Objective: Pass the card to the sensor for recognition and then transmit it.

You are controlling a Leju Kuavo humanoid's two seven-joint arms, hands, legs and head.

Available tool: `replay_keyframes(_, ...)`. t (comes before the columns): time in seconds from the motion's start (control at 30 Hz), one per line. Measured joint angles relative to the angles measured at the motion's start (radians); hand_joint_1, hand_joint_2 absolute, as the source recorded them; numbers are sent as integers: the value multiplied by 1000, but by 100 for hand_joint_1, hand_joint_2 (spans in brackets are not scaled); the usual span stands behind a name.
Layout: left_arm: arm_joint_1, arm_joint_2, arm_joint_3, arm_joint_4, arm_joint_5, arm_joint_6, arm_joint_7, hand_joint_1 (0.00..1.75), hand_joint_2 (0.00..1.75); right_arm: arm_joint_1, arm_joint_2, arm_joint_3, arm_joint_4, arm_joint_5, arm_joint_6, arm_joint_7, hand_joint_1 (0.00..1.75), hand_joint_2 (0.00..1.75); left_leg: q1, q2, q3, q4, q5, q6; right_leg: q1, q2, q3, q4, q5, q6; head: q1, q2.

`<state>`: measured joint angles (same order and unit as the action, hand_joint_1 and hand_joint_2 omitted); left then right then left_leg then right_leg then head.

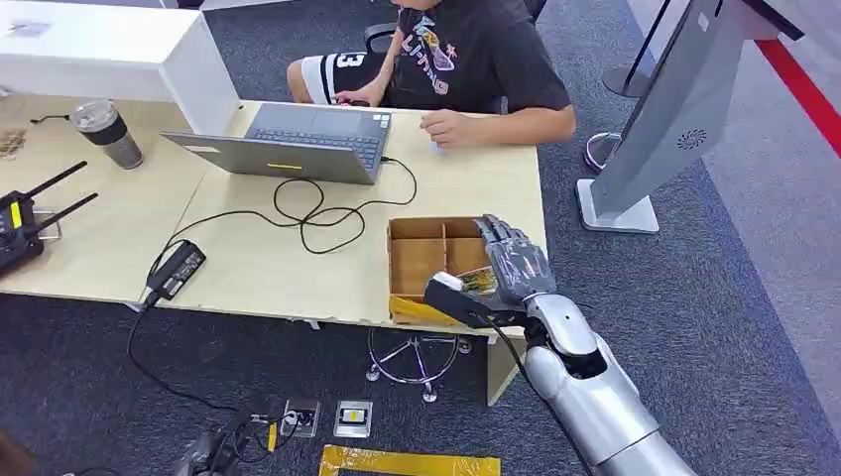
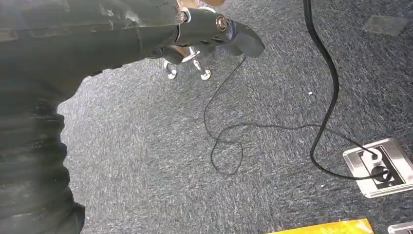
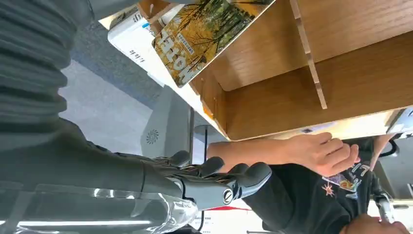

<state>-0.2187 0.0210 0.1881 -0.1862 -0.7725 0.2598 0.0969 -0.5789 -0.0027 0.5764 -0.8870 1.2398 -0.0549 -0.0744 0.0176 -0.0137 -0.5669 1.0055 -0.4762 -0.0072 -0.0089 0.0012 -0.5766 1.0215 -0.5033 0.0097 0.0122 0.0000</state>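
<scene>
A card (image 3: 204,34) printed with yellow autumn trees leans in the near right compartment of a wooden divided box (image 1: 421,260) at the desk's front edge; the same card (image 1: 478,283) shows just under my right hand. My right hand (image 1: 514,263) hovers over that corner of the box, fingers (image 3: 219,178) stretched out and holding nothing. The grey and white sensor stand (image 1: 674,114) rises from the floor to the right of the desk. My left hand (image 2: 214,29) hangs low over the carpet with nothing in it.
A person sits at the far side of the desk, one hand (image 1: 451,127) resting on it. A laptop (image 1: 298,139), looping cables, a power brick (image 1: 177,270), a cup (image 1: 107,134) and a radio unit (image 1: 20,223) lie on the desk. Floor sockets (image 2: 377,165) and yellow tape (image 1: 407,462) lie below.
</scene>
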Motion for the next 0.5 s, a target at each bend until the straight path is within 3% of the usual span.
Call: replay_keyframes(0.5, 0, 0, 0, 0, -3, 0, 0, 0, 175, -14, 0, 5, 20, 9, 2, 0, 17, 175, 0, 0, 0, 0, 0, 0, 0, 0, 0, 0, 0, 0, 0, 0)
